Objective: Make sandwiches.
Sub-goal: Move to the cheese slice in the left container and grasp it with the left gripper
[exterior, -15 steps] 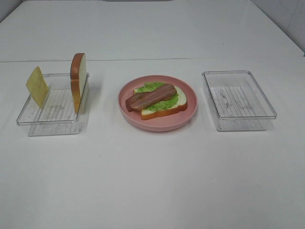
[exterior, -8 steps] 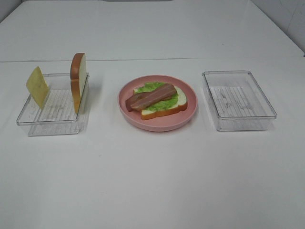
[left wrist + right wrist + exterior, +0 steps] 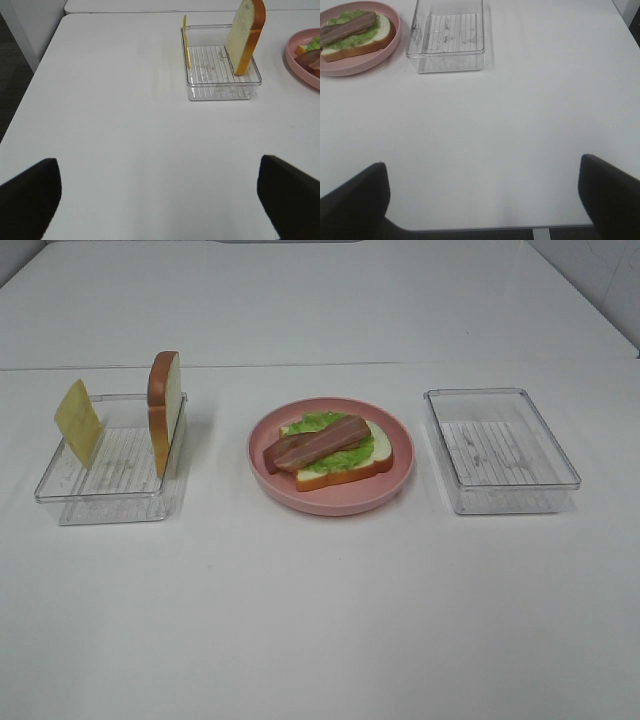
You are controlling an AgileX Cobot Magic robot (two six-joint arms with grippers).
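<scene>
A part-built sandwich (image 3: 335, 452) is seen on a pink plate (image 3: 330, 506) at the middle of the white tabletop (image 3: 320, 620). It is made up of one bread slice (image 3: 378, 452) laid flat, ruffled green lettuce (image 3: 318, 423) spread on it, and bacon (image 3: 318, 444) strips laid slantwise across the lettuce.

To the left of the plate in the high view, well apart from it, a clear left tray (image 3: 110, 502) is set. A yellow cheese (image 3: 77, 422) square is propped on edge at the tray's wall farther from the plate. A second slice (image 3: 165, 410) is stood upright on its crust at the wall nearer the plate. The two are kept apart within the tray. To the right of the plate a clear right tray (image 3: 500, 495) is placed, about as far off as the left one.

The left claw (image 3: 157, 165) is shown only in its wrist view, where its two dark fingers (image 3: 30, 195) are spread wide over bare tabletop and nothing is gripped; the left tray is seen well ahead of it. The right claw (image 3: 482, 164) is likewise spread wide, its fingers (image 3: 610, 192) parted over bare tabletop, gripping nothing, with the right tray and the plate well ahead of it.
</scene>
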